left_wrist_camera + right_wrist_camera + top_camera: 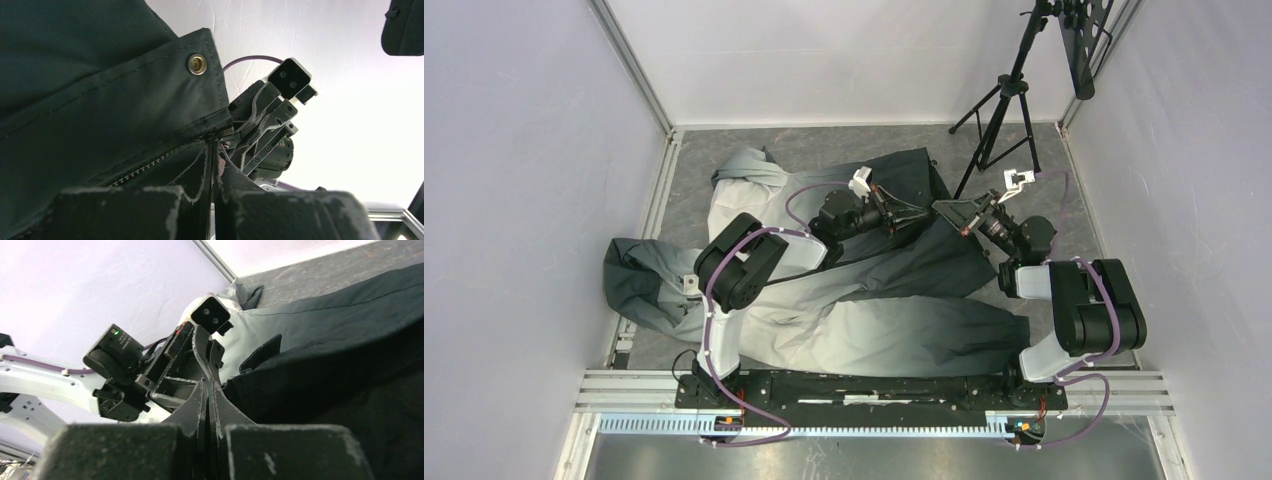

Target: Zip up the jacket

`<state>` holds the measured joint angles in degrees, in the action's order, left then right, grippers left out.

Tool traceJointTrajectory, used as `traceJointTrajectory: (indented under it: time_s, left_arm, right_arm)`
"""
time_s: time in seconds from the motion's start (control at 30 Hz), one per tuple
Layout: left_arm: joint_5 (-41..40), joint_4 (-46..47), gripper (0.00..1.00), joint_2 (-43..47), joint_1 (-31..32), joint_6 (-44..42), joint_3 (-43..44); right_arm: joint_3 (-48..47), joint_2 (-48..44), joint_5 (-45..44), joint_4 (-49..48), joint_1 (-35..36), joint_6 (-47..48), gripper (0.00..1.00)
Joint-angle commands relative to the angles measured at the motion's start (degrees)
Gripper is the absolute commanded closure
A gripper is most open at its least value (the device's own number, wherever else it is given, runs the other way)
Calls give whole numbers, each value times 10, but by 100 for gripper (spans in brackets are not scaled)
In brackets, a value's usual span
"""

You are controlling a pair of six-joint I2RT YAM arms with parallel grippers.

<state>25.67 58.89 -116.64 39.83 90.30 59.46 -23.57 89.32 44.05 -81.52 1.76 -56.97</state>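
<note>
Grey matting carries the jacket [874,320], its dark end raised between the arms. Left gripper [919,214] is clenched on fabric at the zipper [150,167] end, and right gripper [946,208], just beside it, looks pinched shut on the same corner. Keep the left hold taut so the teeth stay aligned.

Black tripod [1009,110] stood at upper right of the top view, legs spread on the mottled grey surface [824,145]. Dark flat panel [1084,45] sat tilted above it, at the frame's top edge. White walls [514,150] closed three sides. Aluminium rails [624,385] ran along the bottom, slotted strip [874,425] just below them.
</note>
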Motion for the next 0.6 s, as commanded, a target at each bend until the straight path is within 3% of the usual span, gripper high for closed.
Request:
traceJointTrajectory:
  time_s: [0.0,0.17,0.23,0.37,0.57]
  left_arm:
    - [13,-16,98,20,-2,-43,25]
    - [17,-23,98,16,-2,-46,26]
    - [20,-22,98,12,-2,-45,27]
    - [25,-18,98,4,-2,-36,28]
    - [34,-31,98,-2,-3,-40,34]
  right_arm:
    - [-47,-35,6,150,-1,102,96]
    - [-165,-69,-35,541,-1,311,69]
    - [-214,-65,-46,654,-1,374,62]
    - [-257,-69,-54,756,-1,438,51]
    - [-294,-84,-34,857,0,522,53]
